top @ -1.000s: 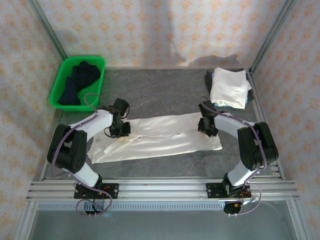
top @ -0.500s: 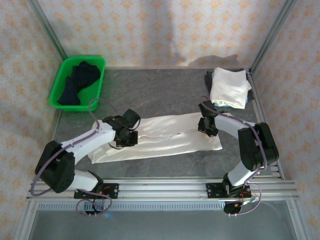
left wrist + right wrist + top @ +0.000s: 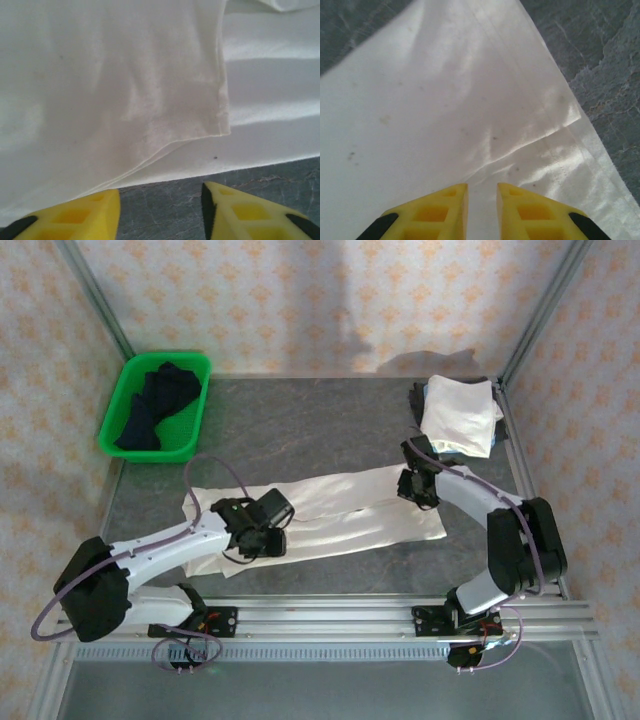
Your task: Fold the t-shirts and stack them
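- Across the middle of the grey table point(image 3: 300, 430), one t-shirt point(image 3: 340, 515) lies flat as a long white band that runs from the left arm's side to the right arm's side.
- At the band's left end, a layer of cloth is turned over on itself; the left wrist view shows its hemmed corner lying on the layer beneath, near the shirt's near edge.
- Just beside that edge hangs the left gripper point(image 3: 160, 195), its yellow fingers point(image 3: 75, 215) standing well apart with only bare table between them and no cloth in its hold.
- At the far right end of the band, the right gripper point(image 3: 482, 187) is just above the t-shirt, fingers point(image 3: 435, 210) drawn almost together.
- White cloth fills the narrow slit between those fingers, and a crease in the top layer runs straight up to their tips, but it is the shirt lying below, not held.
- By the far right corner sits a stack of folded t-shirts point(image 3: 458, 412), well apart from the spread one.
- Toward the far left corner stands a green basket point(image 3: 168, 357) with dark clothes point(image 3: 160, 395) inside.
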`<control>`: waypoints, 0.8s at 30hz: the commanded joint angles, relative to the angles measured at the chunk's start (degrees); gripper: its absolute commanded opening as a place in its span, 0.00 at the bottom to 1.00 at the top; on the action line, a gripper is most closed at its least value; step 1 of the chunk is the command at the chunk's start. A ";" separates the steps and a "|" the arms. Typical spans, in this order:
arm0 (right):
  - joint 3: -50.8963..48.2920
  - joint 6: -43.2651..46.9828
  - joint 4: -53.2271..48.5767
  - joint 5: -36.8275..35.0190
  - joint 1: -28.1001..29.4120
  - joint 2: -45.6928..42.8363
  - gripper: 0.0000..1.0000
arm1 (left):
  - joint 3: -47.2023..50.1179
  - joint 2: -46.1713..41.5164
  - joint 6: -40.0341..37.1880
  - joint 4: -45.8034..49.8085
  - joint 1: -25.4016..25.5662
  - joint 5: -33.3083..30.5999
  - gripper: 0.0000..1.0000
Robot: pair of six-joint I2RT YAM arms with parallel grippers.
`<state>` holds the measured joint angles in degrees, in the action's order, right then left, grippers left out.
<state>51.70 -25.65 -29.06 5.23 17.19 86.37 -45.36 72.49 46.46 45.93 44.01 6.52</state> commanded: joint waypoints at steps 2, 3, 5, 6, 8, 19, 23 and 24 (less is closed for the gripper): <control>1.34 -0.17 -0.21 1.55 1.03 -1.70 0.22 | -4.53 -0.14 -2.28 0.88 -4.90 -3.73 0.53; 1.43 -0.28 0.57 2.00 1.55 -1.46 0.23 | -4.39 0.16 -2.99 -0.11 -6.89 -3.75 0.54; 1.81 -0.62 1.72 1.98 2.68 -0.19 0.23 | -4.78 2.11 -5.02 -0.67 -11.91 -3.92 0.55; 2.31 -0.70 2.04 1.64 3.02 0.89 0.23 | -5.20 3.82 -6.15 -0.43 -15.32 -4.04 0.54; 2.96 -0.89 2.07 0.94 3.17 3.25 0.22 | -5.54 6.59 -8.42 -0.38 -22.34 -4.66 0.53; -1.65 -4.39 -1.86 -5.63 -0.53 4.92 0.18 | -10.71 21.91 -14.38 -2.46 -44.71 -9.36 0.46; -3.05 -3.76 -2.41 -5.28 -3.23 3.77 0.18 | -9.50 23.25 -14.52 -4.24 -47.40 -7.79 0.45; -2.70 -3.33 -2.79 -4.91 -3.22 3.42 0.18 | -9.60 23.49 -14.43 -4.10 -47.69 -7.43 0.44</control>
<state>49.65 -28.58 -28.82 2.72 14.52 91.88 -55.09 95.50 33.04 42.39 -2.55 -0.27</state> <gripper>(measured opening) 0.184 0.452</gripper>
